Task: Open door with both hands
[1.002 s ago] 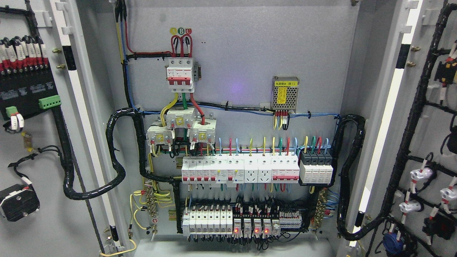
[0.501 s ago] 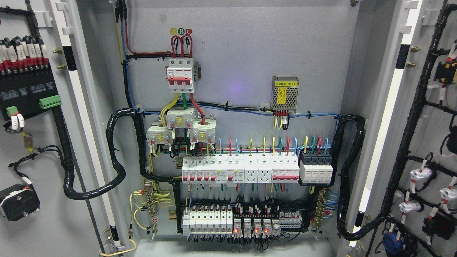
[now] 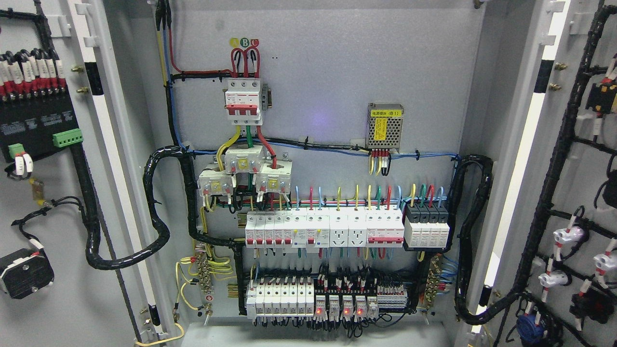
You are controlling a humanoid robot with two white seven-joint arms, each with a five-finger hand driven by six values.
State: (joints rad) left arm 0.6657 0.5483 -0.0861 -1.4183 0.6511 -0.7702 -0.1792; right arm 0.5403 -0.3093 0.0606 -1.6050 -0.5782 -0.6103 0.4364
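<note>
The grey electrical cabinet stands with both doors swung wide. The left door (image 3: 53, 308) shows its inner face at the picture's left, carrying a black terminal block (image 3: 33, 127) and black cable loom. The right door (image 3: 585, 193) shows its inner face at the right, with a black wire harness and white lamp backs. Between them the cabinet's back panel (image 3: 337, 72) is fully exposed. Neither of my hands nor arms appears in the head view.
On the back panel sit a red-and-white main breaker (image 3: 244, 101), a perforated power supply (image 3: 384, 126), a row of white breakers and sockets (image 3: 323, 229) and a lower row with red lit indicators (image 3: 337, 306). Thick black cable looms (image 3: 159, 207) hang at both hinge sides.
</note>
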